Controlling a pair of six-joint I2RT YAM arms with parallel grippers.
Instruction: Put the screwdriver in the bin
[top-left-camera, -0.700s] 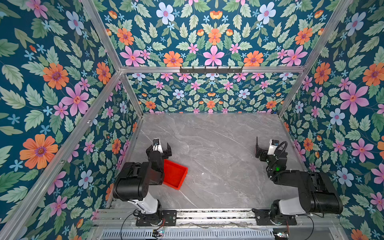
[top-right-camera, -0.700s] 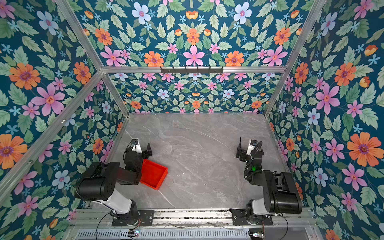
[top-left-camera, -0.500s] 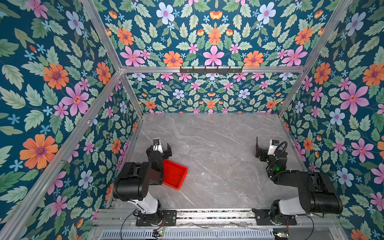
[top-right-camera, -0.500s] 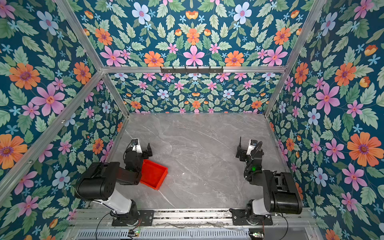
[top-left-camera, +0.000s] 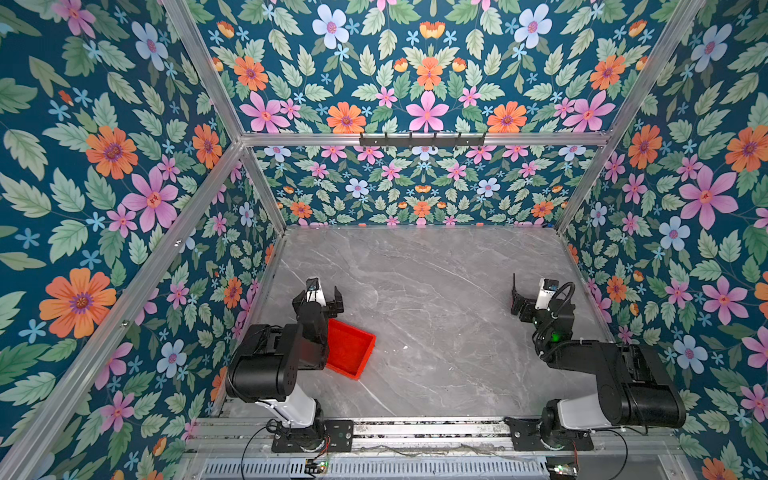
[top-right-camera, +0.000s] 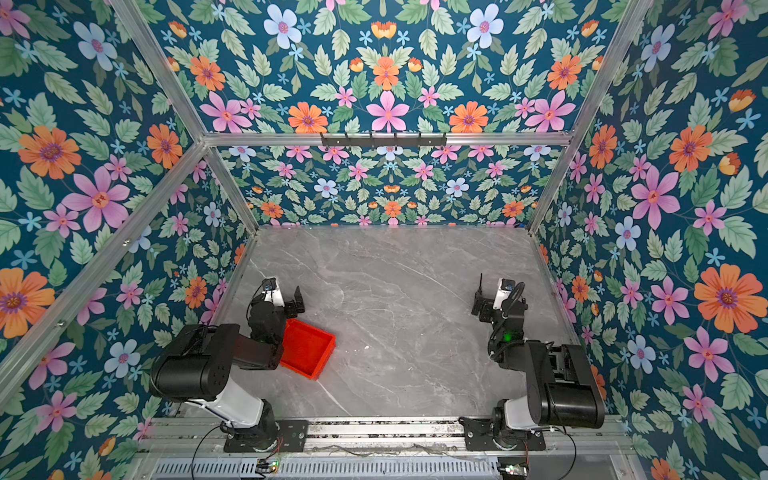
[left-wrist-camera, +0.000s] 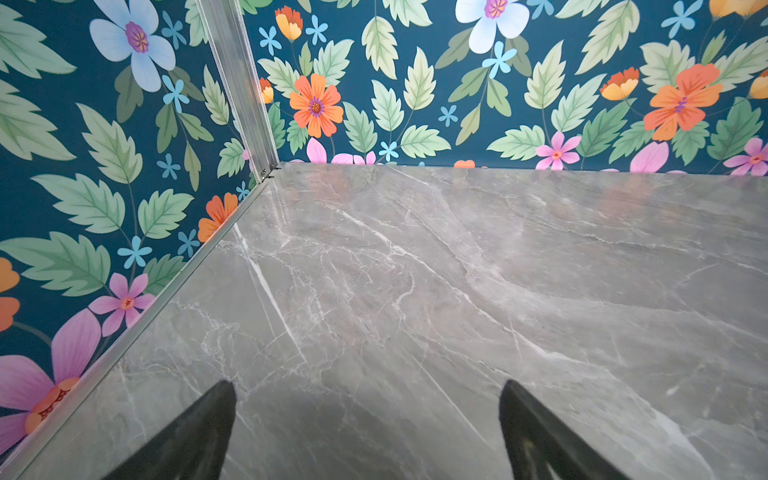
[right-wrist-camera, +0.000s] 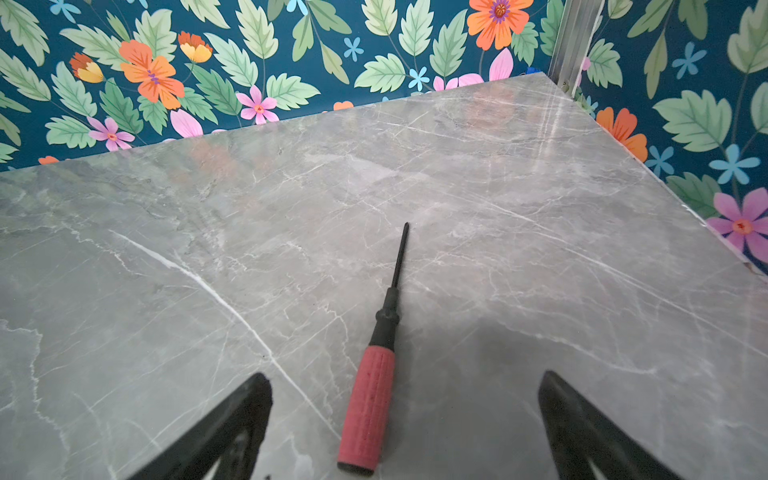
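The screwdriver (right-wrist-camera: 368, 405), with a pinkish-red handle and a thin dark shaft, lies flat on the grey marble table. Its handle sits between the fingers of my right gripper (right-wrist-camera: 404, 376), which is open and touches nothing. In both top views only the shaft tip (top-left-camera: 514, 281) (top-right-camera: 481, 281) pokes out past my right gripper (top-left-camera: 535, 300) (top-right-camera: 496, 301). The red-orange bin (top-left-camera: 352, 350) (top-right-camera: 308, 350) rests at the near left, partly hidden under my left arm. My left gripper (top-left-camera: 317, 300) (top-right-camera: 276, 301) (left-wrist-camera: 368, 386) is open over bare table just beyond the bin.
Floral walls with aluminium posts (left-wrist-camera: 241, 87) (right-wrist-camera: 571, 41) enclose the table on three sides. The left wall edge (left-wrist-camera: 137, 328) runs close by my left gripper. Both arm bases stand on a metal rail (top-left-camera: 415, 430) at the near edge.
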